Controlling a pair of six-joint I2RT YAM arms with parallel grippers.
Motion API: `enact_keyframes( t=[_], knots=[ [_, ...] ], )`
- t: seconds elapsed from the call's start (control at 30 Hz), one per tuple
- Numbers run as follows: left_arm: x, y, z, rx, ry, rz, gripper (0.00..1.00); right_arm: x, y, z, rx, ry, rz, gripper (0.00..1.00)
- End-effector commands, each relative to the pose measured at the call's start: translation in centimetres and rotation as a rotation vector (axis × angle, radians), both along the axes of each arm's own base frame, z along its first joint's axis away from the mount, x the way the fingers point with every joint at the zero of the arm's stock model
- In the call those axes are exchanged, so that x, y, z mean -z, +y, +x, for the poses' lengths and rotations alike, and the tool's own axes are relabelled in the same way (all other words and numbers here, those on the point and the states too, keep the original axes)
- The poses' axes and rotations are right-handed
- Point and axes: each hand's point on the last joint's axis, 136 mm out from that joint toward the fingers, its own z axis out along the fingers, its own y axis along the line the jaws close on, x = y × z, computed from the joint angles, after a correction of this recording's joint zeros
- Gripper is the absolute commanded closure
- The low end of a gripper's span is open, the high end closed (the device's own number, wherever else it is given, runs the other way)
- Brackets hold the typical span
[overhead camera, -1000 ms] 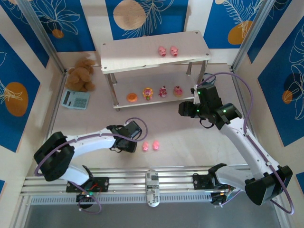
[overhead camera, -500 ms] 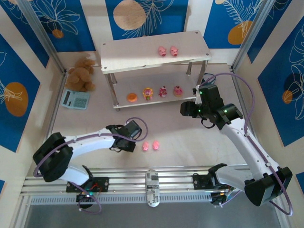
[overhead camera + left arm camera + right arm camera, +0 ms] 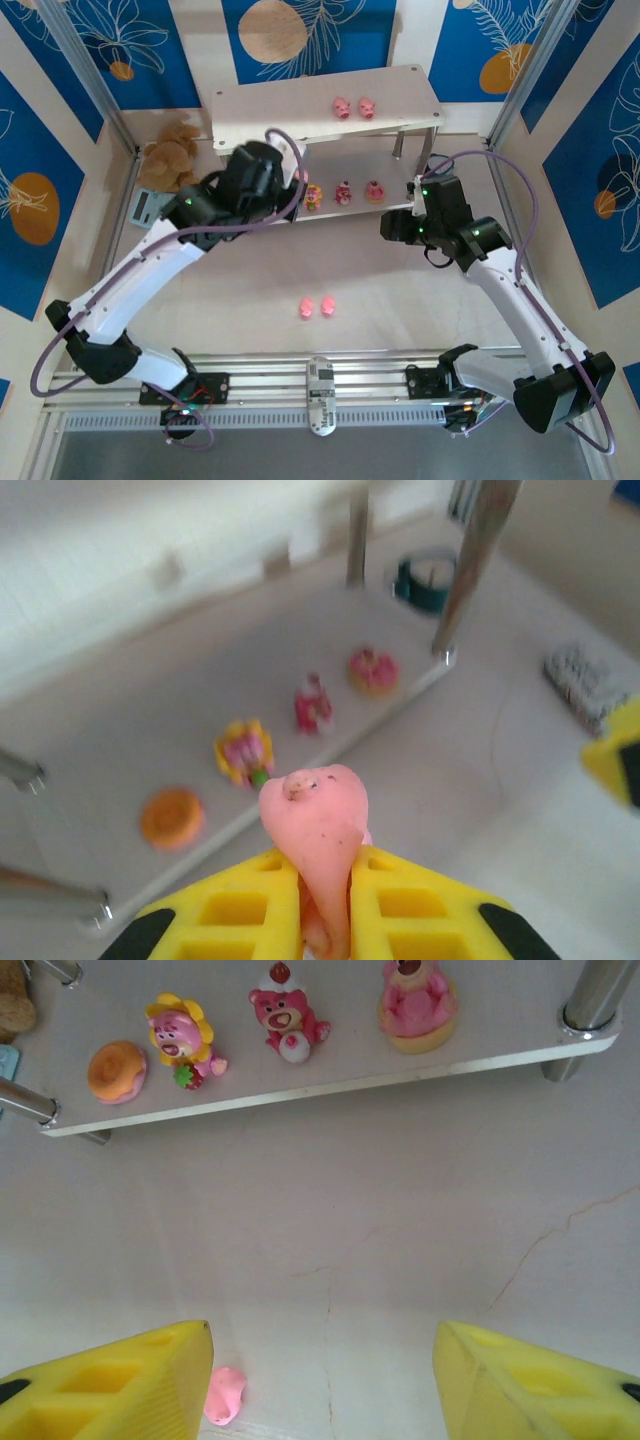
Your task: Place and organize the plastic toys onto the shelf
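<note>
Holding piglet (image 3: 315,815) clamped in left gripper (image 3: 325,880) by shelf (image 3: 280,105), right gripper (image 3: 320,1360) wide apart, empty; nxt prob: place w/ top-tier piglets (image 3: 353,105).

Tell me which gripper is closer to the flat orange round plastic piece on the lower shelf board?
Left. The left gripper, shut on a pink plastic piglet, hovers just in front of the orange piece; the right gripper hangs open farther off, near the shelf's right end.
</note>
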Motion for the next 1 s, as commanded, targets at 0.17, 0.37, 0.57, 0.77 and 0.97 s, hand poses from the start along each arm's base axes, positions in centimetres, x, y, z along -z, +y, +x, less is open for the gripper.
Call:
enact_keyframes(
  t=[0.17,0.37,0.57,0.77,0.97],
  knots=[
    [-3.6,-0.6,6.1,-0.020,-0.120,0.084,0.85,-3.1,1.1,1.4,-0.047,-0.079,0.041,0.39],
    [-5.1,-0.9,9.9,-0.054,-0.141,0.041,0.85,-3.6,1.2,2.0,-0.055,-0.099,0.045,0.39],
    [-5.1,-1.1,12.6,-0.069,-0.124,-0.025,0.85,-3.4,1.1,2.7,-0.057,-0.101,0.061,0.39],
    [-4.1,-1.8,14.1,-0.056,-0.084,-0.076,0.84,-3.2,0.9,3.3,-0.052,-0.095,0.080,0.39],
    [-3.5,-2.7,15.1,-0.057,-0.074,-0.108,0.84,-2.8,0.8,3.7,-0.052,-0.090,0.090,0.39]
  ],
)
